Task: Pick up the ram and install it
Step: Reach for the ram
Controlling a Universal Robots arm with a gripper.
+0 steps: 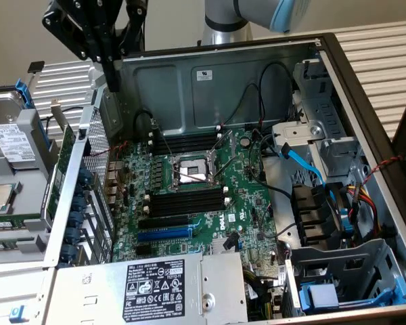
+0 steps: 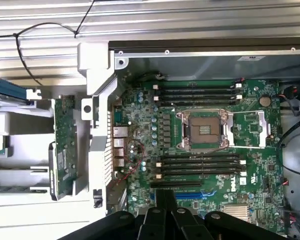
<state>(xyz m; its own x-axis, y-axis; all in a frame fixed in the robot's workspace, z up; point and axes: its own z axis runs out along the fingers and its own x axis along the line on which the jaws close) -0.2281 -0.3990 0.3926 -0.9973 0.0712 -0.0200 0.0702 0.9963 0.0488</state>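
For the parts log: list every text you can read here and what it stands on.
"DELL": printed on the motherboard.
Power supply label: print too small to read.
Case sticker: too small to read.
Drive label: too blurred to read.

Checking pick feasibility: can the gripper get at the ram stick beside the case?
Probably yes: the ram sits uncovered outside the case, nothing above it, and the gripper hangs nearby, though its jaws are shut.
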